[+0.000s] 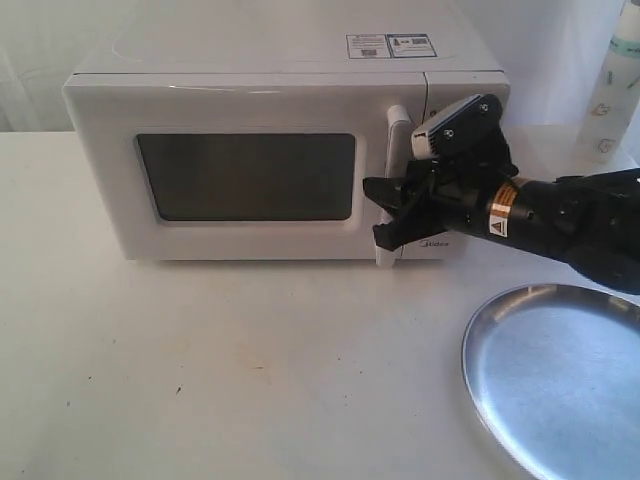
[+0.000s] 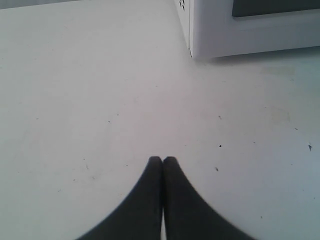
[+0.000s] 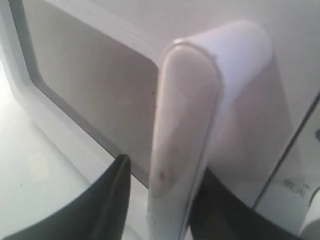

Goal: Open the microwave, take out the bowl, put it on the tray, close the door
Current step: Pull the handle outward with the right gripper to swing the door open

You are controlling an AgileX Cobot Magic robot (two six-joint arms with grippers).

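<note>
The white microwave (image 1: 250, 90) stands at the back of the table with its door (image 1: 250, 245) closed, dark window facing me. My right gripper (image 1: 385, 212) is open at the vertical white bar handle (image 1: 397, 118). In the right wrist view the handle (image 3: 190, 125) runs between the two black fingers (image 3: 112, 200), with a gap on the window side. The silver tray (image 1: 560, 380) lies at the front right. The bowl is hidden. My left gripper (image 2: 162, 160) is shut on nothing, low over the bare table near the microwave's corner (image 2: 220, 35); it is out of the exterior view.
A pale bottle-like object with green marks (image 1: 618, 90) stands at the back right, behind my right arm. The white table (image 1: 250, 380) stretches in front of the microwave to the tray's left.
</note>
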